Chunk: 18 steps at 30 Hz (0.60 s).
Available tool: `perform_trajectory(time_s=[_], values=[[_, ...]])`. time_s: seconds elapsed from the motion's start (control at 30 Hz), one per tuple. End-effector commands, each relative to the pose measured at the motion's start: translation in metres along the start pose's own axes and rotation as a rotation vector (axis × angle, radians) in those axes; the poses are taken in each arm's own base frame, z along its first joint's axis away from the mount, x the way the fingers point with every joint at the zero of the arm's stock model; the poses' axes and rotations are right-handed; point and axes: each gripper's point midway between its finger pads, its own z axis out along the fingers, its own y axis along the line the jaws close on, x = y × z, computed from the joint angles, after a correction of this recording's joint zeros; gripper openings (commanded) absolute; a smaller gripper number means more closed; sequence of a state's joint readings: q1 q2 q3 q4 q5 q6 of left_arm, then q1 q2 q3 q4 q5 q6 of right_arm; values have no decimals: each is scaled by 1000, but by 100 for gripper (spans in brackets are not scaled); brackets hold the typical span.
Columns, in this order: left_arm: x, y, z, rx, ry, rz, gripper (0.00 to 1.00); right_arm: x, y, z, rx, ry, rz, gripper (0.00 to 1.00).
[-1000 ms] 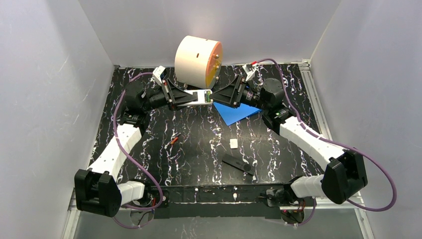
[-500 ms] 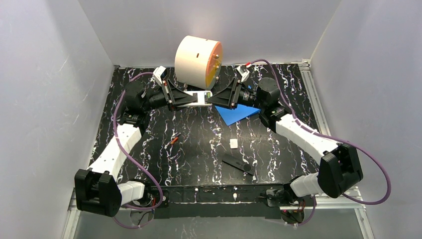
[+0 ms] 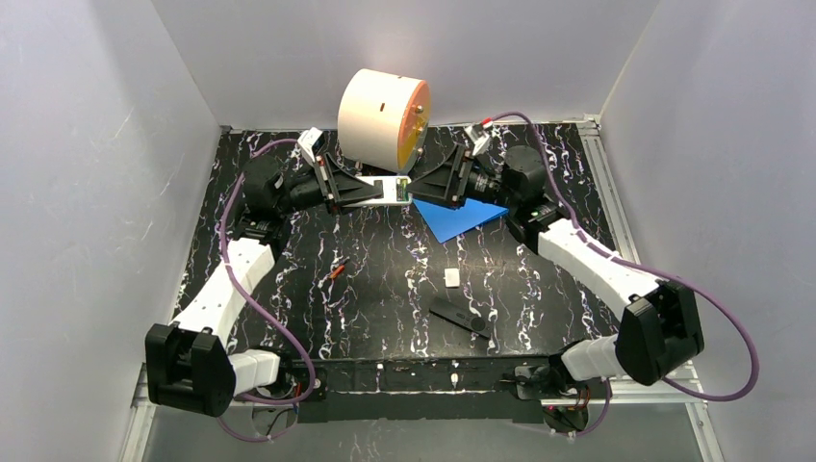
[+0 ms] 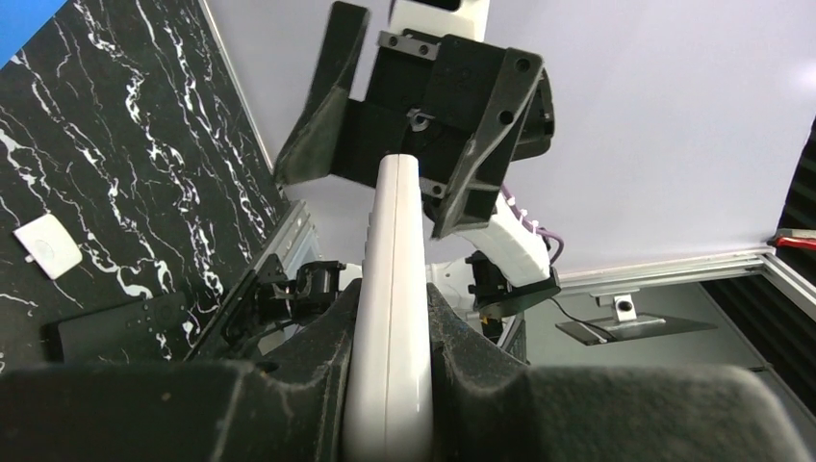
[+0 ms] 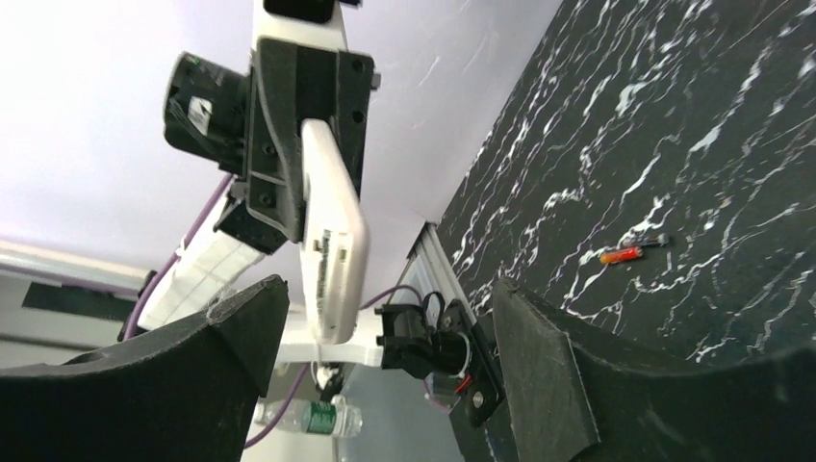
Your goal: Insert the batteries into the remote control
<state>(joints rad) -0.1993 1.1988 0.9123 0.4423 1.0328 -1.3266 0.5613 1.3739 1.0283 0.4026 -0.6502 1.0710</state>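
My left gripper is shut on a white remote control and holds it in the air at the back of the table. In the left wrist view the remote runs out from between my pads toward the right gripper. The right gripper faces it, open. In the right wrist view the remote's free end reaches the mouth of the right gripper, touching neither finger. The batteries lie together on the table: one orange-red, one dark.
A cream cylinder with an orange face stands at the back, just behind the grippers. A blue sheet lies under the right arm. A small white cover and a black remote lie toward the front.
The right gripper pushed in toward the remote's end, then drew back a little and still stands wide. The left arm and the remote have not moved.
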Motion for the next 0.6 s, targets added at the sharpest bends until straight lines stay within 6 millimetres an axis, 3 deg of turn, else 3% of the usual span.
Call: perform_trajectory(time_s=[0.0,0.07,0.17,0.3,0.4,0.57], values=[[-2,11,2,-7,2,33,0,-36,16,-31,15,-138,-46,86],[-2,24,2,-27,1,27,0,-44,-2,-51,86,-189,-18,85],[1,47,0,-67,12,16,0,-51,-46,-91,304,-250,-55,85],[10,69,-2,-103,34,3,0,-29,-111,-134,688,-87,-239,83],[16,81,-4,-129,47,-4,0,-6,-151,-164,908,79,-239,80],[21,91,-6,-159,57,-7,0,34,-176,-158,1014,240,-229,78]])
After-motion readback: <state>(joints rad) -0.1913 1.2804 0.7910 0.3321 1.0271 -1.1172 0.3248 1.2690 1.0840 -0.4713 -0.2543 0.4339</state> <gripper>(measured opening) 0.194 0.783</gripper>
